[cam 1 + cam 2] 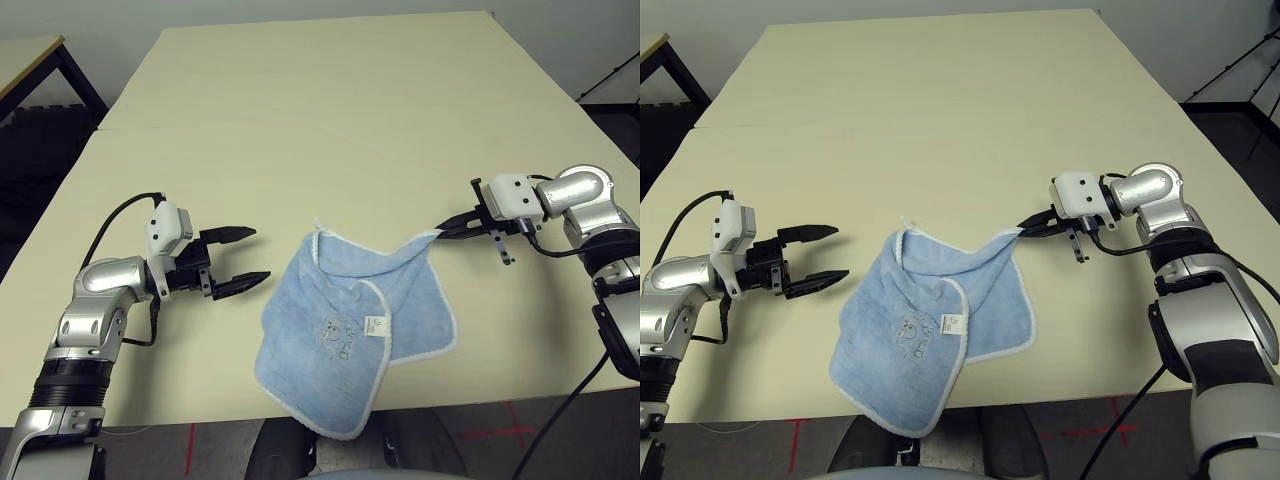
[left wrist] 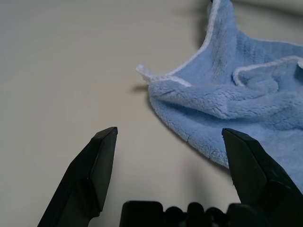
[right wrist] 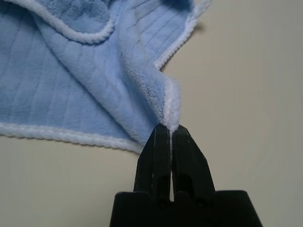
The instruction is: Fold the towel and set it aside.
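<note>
- The small light blue terry-cloth towel [image 1: 345,335], partly doubled over, lies on the pale surface [image 1: 330,110] between the arms.
- Right gripper [image 3: 170,135] is pinched closed on its right corner, lifting it.
- Left gripper [image 1: 240,258] gapes wide, holding nothing, just left of the towel's free corner.

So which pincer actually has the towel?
The right pincer: it is shut on a white-edged corner of the towel. The left pincer stands open beside it, touching nothing.

The table [image 1: 300,90] lies bare beyond the towel [image 1: 340,330] and between it and the left gripper [image 1: 238,258]. The towel's pinched corner stretches toward the right gripper [image 1: 445,228], crossing that side.
</note>
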